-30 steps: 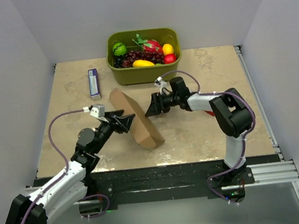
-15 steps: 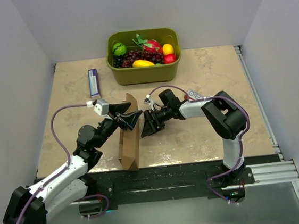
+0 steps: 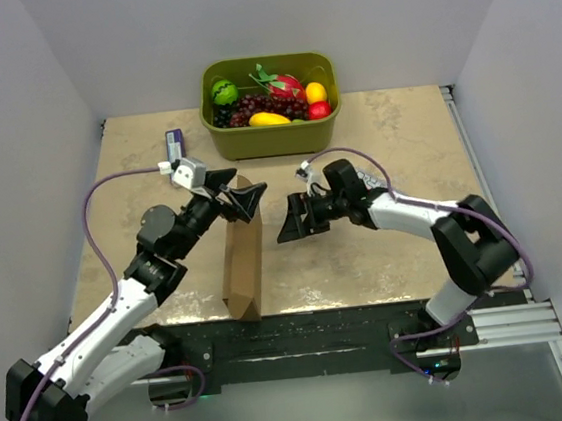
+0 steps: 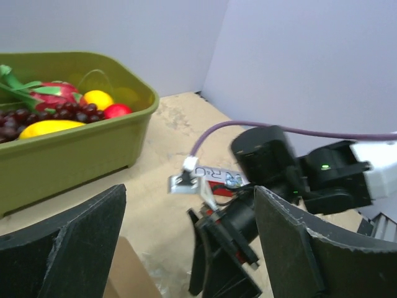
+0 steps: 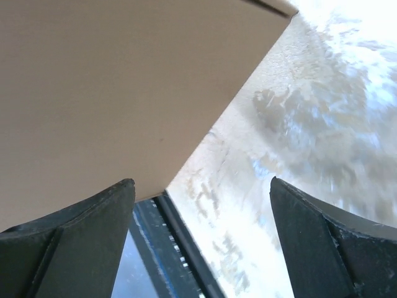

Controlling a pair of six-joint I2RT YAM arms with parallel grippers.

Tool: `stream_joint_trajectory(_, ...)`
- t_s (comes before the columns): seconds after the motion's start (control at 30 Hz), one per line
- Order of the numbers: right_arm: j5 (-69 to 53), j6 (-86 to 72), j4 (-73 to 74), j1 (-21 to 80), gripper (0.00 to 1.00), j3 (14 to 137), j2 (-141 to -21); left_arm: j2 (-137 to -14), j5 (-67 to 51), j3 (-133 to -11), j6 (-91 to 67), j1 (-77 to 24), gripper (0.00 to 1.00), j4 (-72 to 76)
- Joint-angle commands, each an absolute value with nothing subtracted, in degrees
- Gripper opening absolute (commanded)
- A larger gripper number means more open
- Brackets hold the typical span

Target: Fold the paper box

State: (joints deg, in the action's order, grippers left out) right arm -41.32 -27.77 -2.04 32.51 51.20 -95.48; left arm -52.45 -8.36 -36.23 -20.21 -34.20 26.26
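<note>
paper box (image 3: 242, 255) stands on a long edge near the front edge of the table (image 3: 383, 129), a thin brown slab running from the front rim back toward the middle, leaning a little; whether its flaps are tucked is hard to tell from above

left gripper (image 3: 243, 198) sits at the far top end of the box, fingers spread wide. In the left wrist view both dark fingers (image 4: 68, 248) stand far apart, with only a corner of cardboard (image 4: 124, 273) showing low between them; no clamp on it visible, contact unclear

right gripper (image 3: 288, 220) is on the right side of the box, facing its broad face, just beside it but with a gap showing in the top view. Jaws wide here too. In the right wrist view the fingers (image 5: 68, 242) frame bare table and the black front rail, and the cardboard face (image 5: 124, 74) fills the upper left, nothing pinched

box lies between the two grippers, left arm reaching in from the front left, right arm bent in from the right

green tub (image 3: 274, 139) at the far edge of the table, full of fruit (image 3: 268, 101), well apart from the box

small purple and white carton (image 3: 173, 139) left of the tub, partly hidden behind the left wrist
</note>
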Motion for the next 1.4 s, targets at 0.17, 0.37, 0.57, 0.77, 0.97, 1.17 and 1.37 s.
stream_joint_trajectory(0.17, -23.22, -39.45, -0.26, 38.13, 0.99, 51.50, -73.68, -45.27, 0.72, -31.30, -29.51, -17.60, 0.96, 7.91)
stream_joint_trajectory(0.37, -12.93, -44.12, 6.83, 44.55, 0.99, 57.73, -74.35, -43.86, -4.12, -22.95, -33.13, -13.62, 0.92, 6.68)
stream_joint_trajectory(0.57, -8.71, -41.23, 12.03, 50.35, 0.99, 67.14, -81.64, -40.79, -7.30, -14.60, -33.66, -14.06, 0.70, 8.96)
stream_joint_trajectory(0.77, -0.20, -34.73, 23.87, 54.05, 0.99, 80.39, -89.90, -37.36, -7.12, -13.62, -34.71, -18.10, 0.59, 6.33)
stream_joint_trajectory(0.97, 3.25, -32.09, 29.88, 56.16, 0.99, 85.25, -93.33, -41.20, -6.16, -10.19, -39.37, -27.15, 0.52, 14.57)
stream_joint_trajectory(1.17, 1.32, -30.51, 30.50, 56.51, 0.98, 85.34, -95.27, -44.73, -3.78, -10.82, -40.51, -32.25, 0.51, 19.31)
stream_joint_trajectory(1.37, 3.86, -23.66, 33.57, 56.43, 0.95, 87.80, -96.50, -48.42, -4.83, -9.58, -41.23, -34.54, 0.52, 27.85)
